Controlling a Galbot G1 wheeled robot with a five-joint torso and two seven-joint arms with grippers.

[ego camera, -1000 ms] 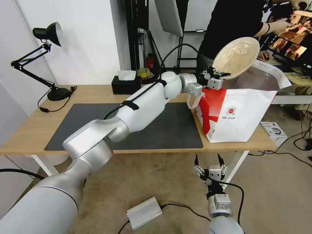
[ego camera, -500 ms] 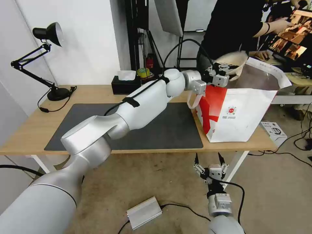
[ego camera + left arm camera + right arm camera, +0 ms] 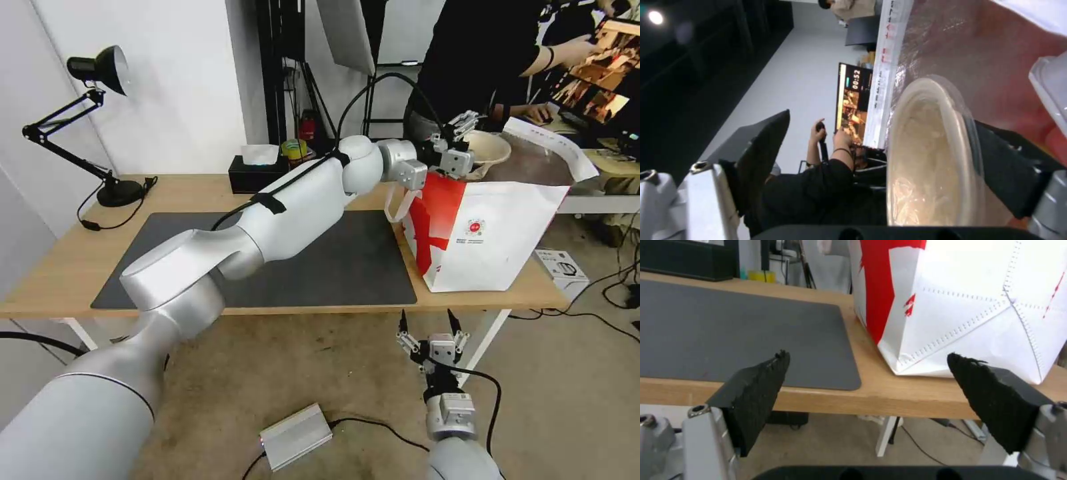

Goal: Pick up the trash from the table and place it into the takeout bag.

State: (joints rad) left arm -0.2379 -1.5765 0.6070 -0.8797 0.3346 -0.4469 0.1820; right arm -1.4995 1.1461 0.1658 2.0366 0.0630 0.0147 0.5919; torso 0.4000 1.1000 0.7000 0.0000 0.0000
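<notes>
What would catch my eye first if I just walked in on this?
The long silver left arm stretched across the table, its left gripper open at the mouth of the takeout bag. A soiled beige shallow bowl sits there in the bag's opening. The right gripper hangs open below the table edge.

White wall (image 3: 180, 80), beige concrete floor (image 3: 320, 373), black desk lamp (image 3: 100, 67), black tissue box (image 3: 259, 175), dark light stands (image 3: 283, 67).

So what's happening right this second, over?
Left hand open over takeout bag, beige bowl at its mouth. Right hand open, low before table. Nothing in the way.
</notes>
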